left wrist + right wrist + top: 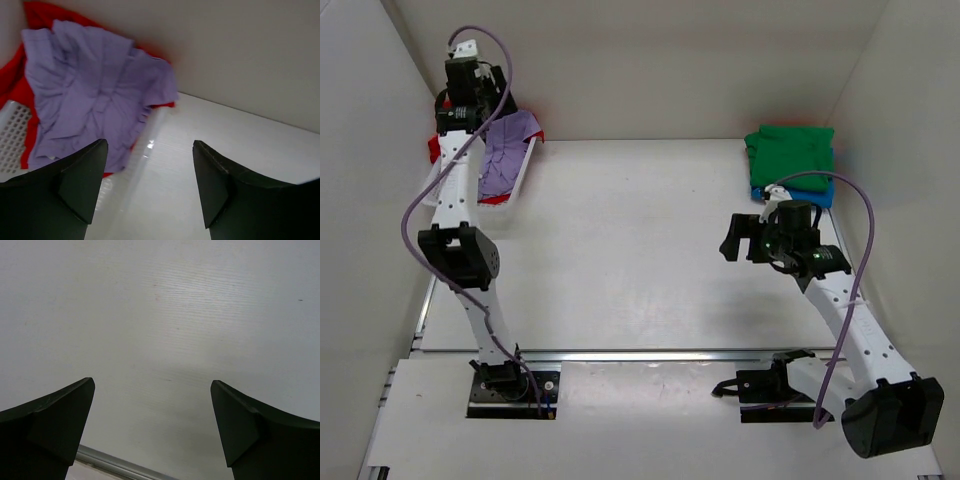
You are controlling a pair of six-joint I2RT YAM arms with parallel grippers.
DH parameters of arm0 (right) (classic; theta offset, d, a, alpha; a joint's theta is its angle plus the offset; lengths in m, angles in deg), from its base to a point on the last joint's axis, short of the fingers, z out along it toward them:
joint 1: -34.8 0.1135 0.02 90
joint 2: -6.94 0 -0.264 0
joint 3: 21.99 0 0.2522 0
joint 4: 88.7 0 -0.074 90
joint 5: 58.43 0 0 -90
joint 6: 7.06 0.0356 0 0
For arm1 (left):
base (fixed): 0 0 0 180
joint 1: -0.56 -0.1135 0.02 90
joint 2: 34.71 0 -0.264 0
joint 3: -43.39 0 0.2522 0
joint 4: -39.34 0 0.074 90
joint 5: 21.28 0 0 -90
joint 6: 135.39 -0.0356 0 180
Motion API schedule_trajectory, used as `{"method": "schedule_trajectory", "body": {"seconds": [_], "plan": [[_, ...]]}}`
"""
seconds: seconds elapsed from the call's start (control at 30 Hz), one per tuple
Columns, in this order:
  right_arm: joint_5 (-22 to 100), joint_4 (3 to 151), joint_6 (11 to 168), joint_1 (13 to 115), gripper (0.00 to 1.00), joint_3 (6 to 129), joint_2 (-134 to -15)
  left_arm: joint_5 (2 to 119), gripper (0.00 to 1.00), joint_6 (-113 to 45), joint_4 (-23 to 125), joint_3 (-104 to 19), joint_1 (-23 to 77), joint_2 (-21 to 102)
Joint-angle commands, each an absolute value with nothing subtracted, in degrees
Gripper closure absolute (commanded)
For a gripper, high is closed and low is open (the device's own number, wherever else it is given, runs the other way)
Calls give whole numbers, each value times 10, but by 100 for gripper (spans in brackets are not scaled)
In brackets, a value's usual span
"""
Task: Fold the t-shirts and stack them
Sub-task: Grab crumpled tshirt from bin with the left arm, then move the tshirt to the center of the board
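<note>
A crumpled lavender t-shirt (506, 148) (90, 95) lies over a red t-shirt (435, 148) (37, 12) in the white basket (528, 160) (12, 130) at the far left corner. My left gripper (462, 105) (150, 150) hangs open just above and beside the lavender cloth, with the cloth's edge, the basket's rim and the table showing between its fingers. At the far right a folded green t-shirt (790, 150) rests on a folded blue t-shirt (817, 192). In front of that stack, my right gripper (735, 240) (152, 385) is wide open over the bare table, holding nothing.
White walls close in the table (640, 250) at the back and on both sides. A metal rail (650, 352) (115, 466) runs along the near edge. The basket stands tight against the left wall.
</note>
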State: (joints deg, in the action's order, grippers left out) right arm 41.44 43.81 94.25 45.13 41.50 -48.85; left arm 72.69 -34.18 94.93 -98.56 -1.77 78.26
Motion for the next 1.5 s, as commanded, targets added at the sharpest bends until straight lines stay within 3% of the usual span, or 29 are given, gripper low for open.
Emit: {"method": "schedule_trajectory", "body": {"seconds": [0.0, 0.13, 0.27, 0.47, 0.5, 0.63, 0.7, 0.77, 0.83, 0.87, 0.9, 1.0, 1.1, 1.27, 1.47], "plan": [[437, 506, 968, 464, 1, 407, -512, 792, 20, -329, 923, -1010, -74, 867], [442, 499, 954, 467, 1, 432, -558, 815, 20, -314, 826, -969, -113, 921], [457, 502, 954, 457, 1, 434, -587, 819, 17, -317, 845, -1045, -125, 1017], [485, 506, 973, 444, 2, 434, -602, 818, 2, -311, 908, -1135, -139, 1139], [487, 509, 974, 443, 2, 435, -601, 805, 4, -306, 909, -1135, -139, 1149], [484, 498, 978, 448, 3, 449, -611, 789, 71, -301, 920, -1131, -142, 1162], [481, 496, 983, 458, 3, 453, -611, 791, 88, -304, 917, -1132, -139, 1152], [485, 500, 993, 461, 4, 452, -611, 783, 85, -303, 916, -1142, -139, 1140], [491, 505, 1000, 468, 5, 453, -610, 774, 73, -296, 918, -1143, -137, 1121], [491, 505, 999, 474, 6, 449, -610, 766, 75, -289, 914, -1140, -132, 1102], [489, 505, 1005, 475, 6, 454, -608, 762, 84, -290, 913, -1129, -132, 1080], [490, 503, 1010, 483, 7, 457, -599, 751, 100, -284, 887, -1070, -127, 1015], [491, 496, 1017, 482, 7, 457, -585, 748, 100, -277, 836, -993, -125, 942], [489, 492, 1019, 487, 8, 449, -553, 690, 100, -265, 822, -981, -117, 849], [486, 524, 1035, 490, 8, 396, -515, 550, 100, -253, 682, -863, -10, 642]]}}
